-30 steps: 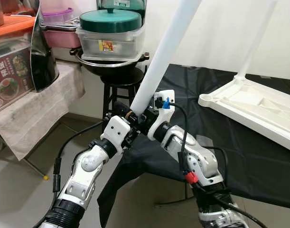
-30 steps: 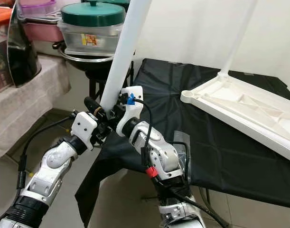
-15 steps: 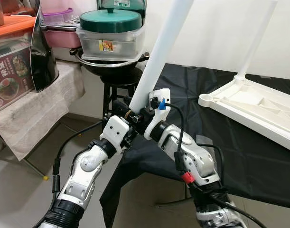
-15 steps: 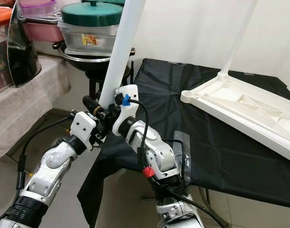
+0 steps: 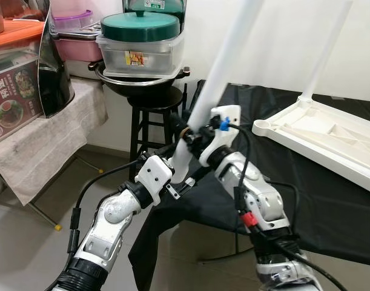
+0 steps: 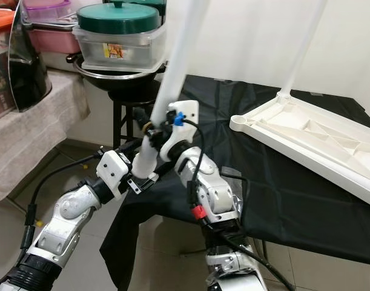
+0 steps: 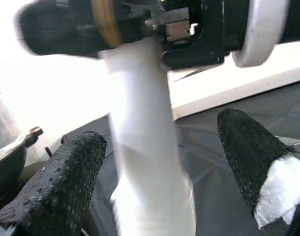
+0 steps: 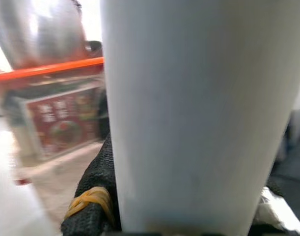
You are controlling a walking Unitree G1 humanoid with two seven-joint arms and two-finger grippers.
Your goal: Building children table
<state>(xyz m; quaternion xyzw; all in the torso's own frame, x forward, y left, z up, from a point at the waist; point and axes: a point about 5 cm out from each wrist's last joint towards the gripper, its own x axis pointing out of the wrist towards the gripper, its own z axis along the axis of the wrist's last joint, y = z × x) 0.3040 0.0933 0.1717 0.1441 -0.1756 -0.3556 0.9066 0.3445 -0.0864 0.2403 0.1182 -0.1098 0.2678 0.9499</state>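
In the frame's middle, the right tool (image 5: 186, 130) squeezes the white leg (image 5: 224, 63); the left tool (image 7: 159, 167) sits spread apart around it.

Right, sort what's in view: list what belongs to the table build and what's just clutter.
Job: long white plastic table leg; upturned white plastic tabletop; right gripper clamping the leg; left gripper, open.

Clutter: green-lidded clear container; black wooden stool; orange-lidded box.

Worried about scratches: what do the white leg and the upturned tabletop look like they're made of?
The white leg looks like smooth, matte moulded plastic, uniform with no grain. The upturned tabletop likely plastic too: moulded ribs and a round socket show underneath. Painted wood can't be ruled out.
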